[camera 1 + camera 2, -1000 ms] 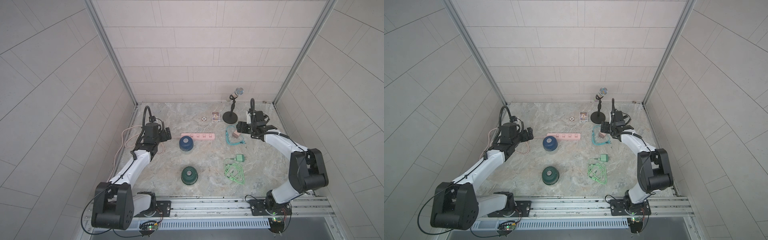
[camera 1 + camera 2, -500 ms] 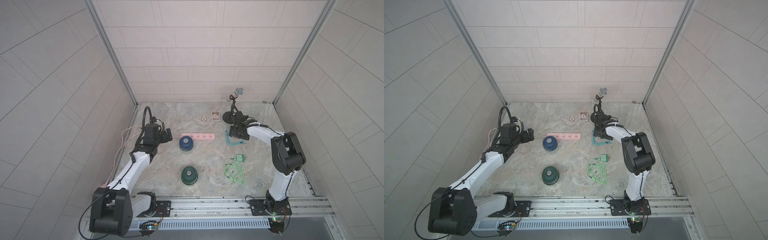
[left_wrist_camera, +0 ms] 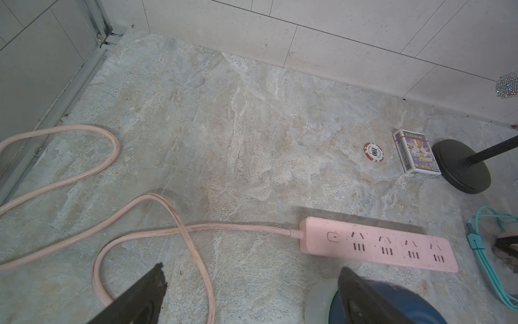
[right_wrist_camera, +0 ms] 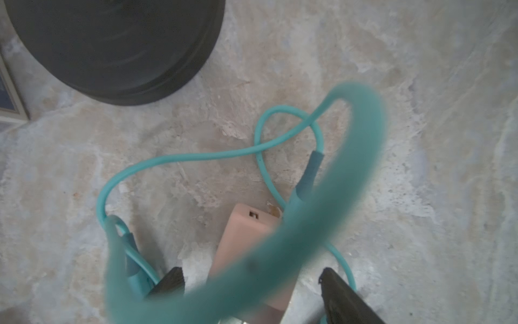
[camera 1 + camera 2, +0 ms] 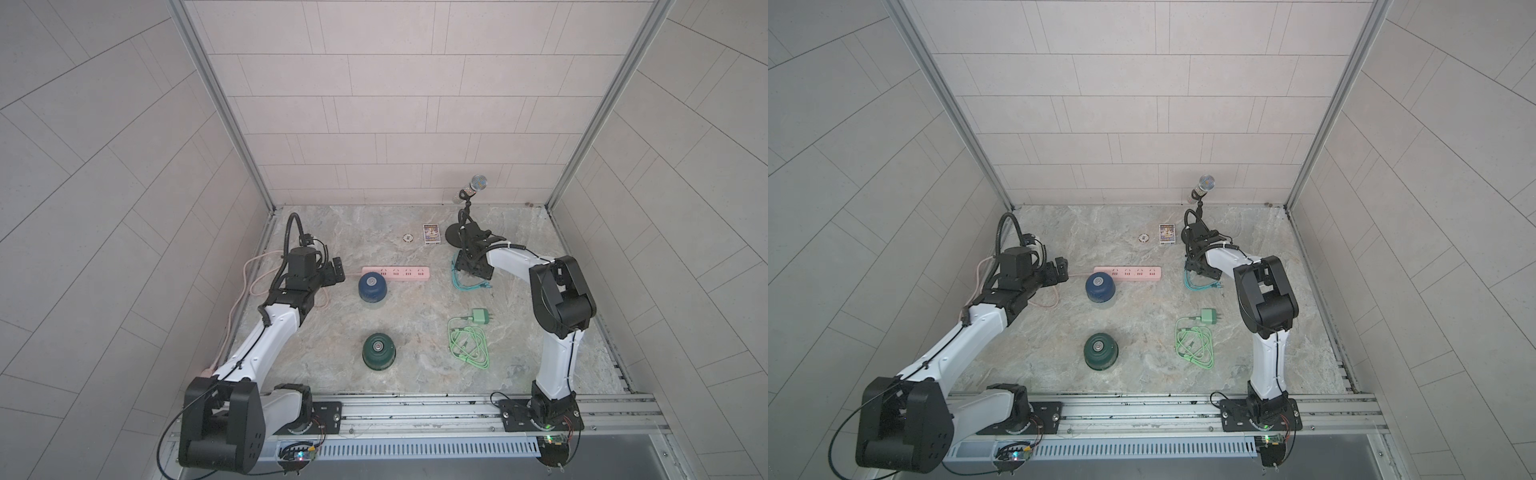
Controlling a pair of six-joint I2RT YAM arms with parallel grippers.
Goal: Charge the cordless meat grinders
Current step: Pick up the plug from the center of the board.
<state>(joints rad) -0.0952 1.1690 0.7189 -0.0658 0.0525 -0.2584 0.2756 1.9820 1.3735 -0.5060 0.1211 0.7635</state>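
Blue meat grinder (image 5: pixel 372 287) sits mid-desk just beside the pink power strip (image 5: pixel 395 273); green meat grinder (image 5: pixel 378 351) stands alone nearer the front edge.
Both are squat domes with a silver centre button; the left wrist view alone shows the blue one's clear base. Bare desk (image 5: pixel 415 374) surrounds the green unit and reaches the far left corner, where only the strip's cord (image 3: pixel 112 232) loops. The right side is busier: green charger (image 5: pixel 481 316), coiled green cable (image 5: pixel 468 349), teal cable (image 5: pixel 469 284), and microphone stand (image 5: pixel 455 237) by the far edge. Left pincer (image 5: pixel 337 272) hangs wide open just left of the blue grinder, holding nothing. Right pincer (image 4: pixel 251 271) is down over the teal cable; only its wrist view shows the jaws apart astride a pink charger block (image 4: pixel 246 230), gaps on both sides.
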